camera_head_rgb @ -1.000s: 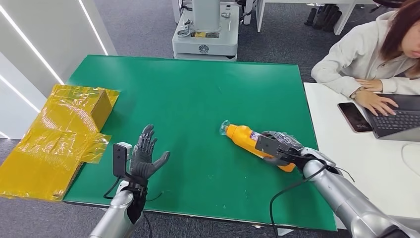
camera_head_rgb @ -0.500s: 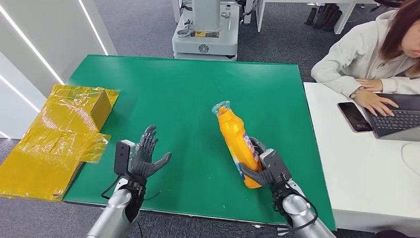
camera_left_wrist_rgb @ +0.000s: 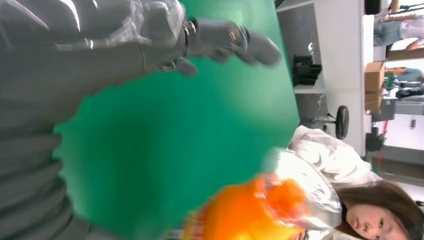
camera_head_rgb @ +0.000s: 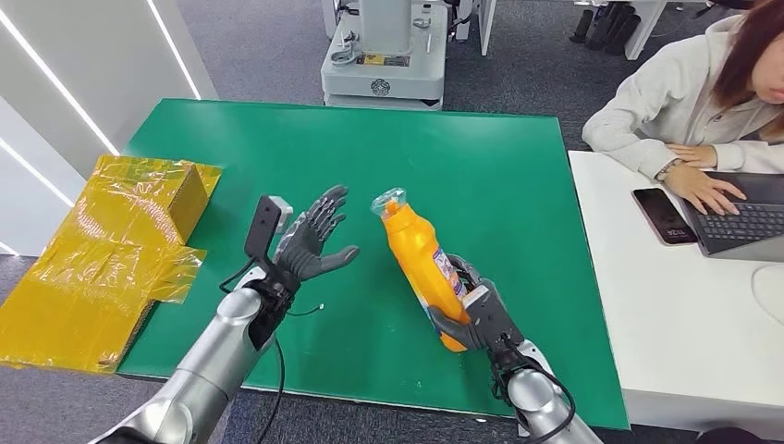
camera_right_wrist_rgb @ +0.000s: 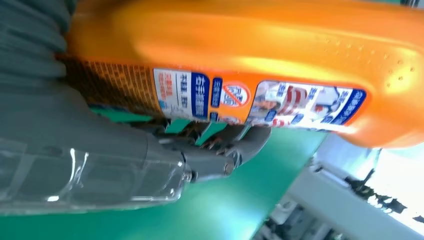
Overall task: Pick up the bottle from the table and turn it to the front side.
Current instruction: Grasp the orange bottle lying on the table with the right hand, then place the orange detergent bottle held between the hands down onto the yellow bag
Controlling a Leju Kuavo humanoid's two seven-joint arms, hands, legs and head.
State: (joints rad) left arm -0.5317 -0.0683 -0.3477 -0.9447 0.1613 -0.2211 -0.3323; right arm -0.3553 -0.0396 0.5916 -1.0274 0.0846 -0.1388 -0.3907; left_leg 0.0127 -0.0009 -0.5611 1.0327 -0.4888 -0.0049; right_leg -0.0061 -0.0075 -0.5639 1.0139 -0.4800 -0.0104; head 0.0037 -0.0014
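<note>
The right hand [camera_head_rgb: 471, 314] grips the tilted orange bottle [camera_head_rgb: 418, 264] low, seemingly lifted; the left hand [camera_head_rgb: 310, 245] spread beside it.

Bottle [camera_left_wrist_rgb: 260, 210] blurred in left wrist view; base hidden by right robot hand [camera_head_rgb: 471, 314].

Green table [camera_head_rgb: 277, 157], grey carpet [camera_head_rgb: 268, 46], white desk [camera_head_rgb: 703, 324] alongside.

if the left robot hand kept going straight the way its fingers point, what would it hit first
Probably the orange bottle that the right robot hand holds up: the left robot hand is open and points toward its upper part. Depth is unclear, so it might pass by.
</note>
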